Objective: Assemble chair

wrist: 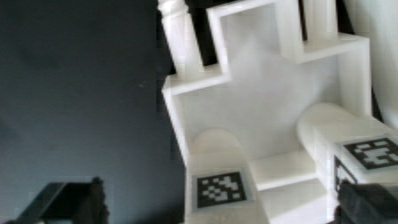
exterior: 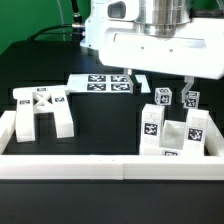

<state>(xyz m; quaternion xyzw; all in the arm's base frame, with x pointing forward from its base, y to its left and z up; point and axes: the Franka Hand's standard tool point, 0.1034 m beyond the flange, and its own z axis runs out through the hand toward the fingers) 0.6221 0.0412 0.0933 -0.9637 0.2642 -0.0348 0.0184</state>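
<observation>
The chair's seat block, white with square tags, stands at the exterior view's right on the black table. Two small tagged cubes sit just behind it. The cross-braced frame stands apart at the exterior view's left. My gripper hangs open just above the seat block and cubes, one finger to each side, holding nothing. In the wrist view the white seat block with its tags fills the space below my open gripper. The dark fingers stand wide of it.
The marker board lies flat at the back, behind the frame and beside my gripper. A long white rail edges the table's front, with a short side rail at the exterior view's left.
</observation>
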